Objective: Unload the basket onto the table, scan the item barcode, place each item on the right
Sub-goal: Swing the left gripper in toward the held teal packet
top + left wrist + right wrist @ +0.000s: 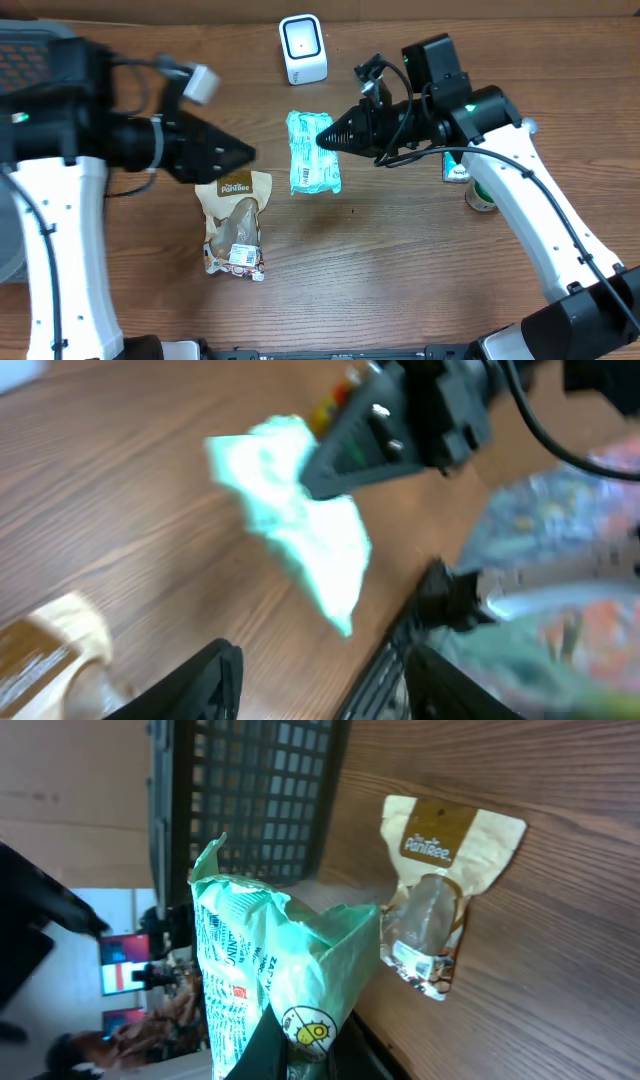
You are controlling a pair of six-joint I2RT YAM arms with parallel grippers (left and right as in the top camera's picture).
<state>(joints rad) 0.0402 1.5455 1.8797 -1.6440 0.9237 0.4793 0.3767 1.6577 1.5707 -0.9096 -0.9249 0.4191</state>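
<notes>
A green plastic packet (313, 152) with a barcode on its face hangs above the middle of the table. My right gripper (327, 138) is shut on its right edge. In the right wrist view the packet (262, 960) fills the lower left, pinched at the bottom by my right gripper (300, 1055). My left gripper (245, 155) stands open to the packet's left, above a tan pouch (235, 215). In the left wrist view my left gripper (320, 675) has only bare table between its fingers, and the packet (300, 545) lies ahead, blurred. A white scanner (303, 48) stands at the back centre.
The tan snack pouch (440, 890) lies flat on the wood, front left of centre. A grey mesh basket (260, 790) sits at the far left edge. Small containers (470, 178) stand under the right arm at the right.
</notes>
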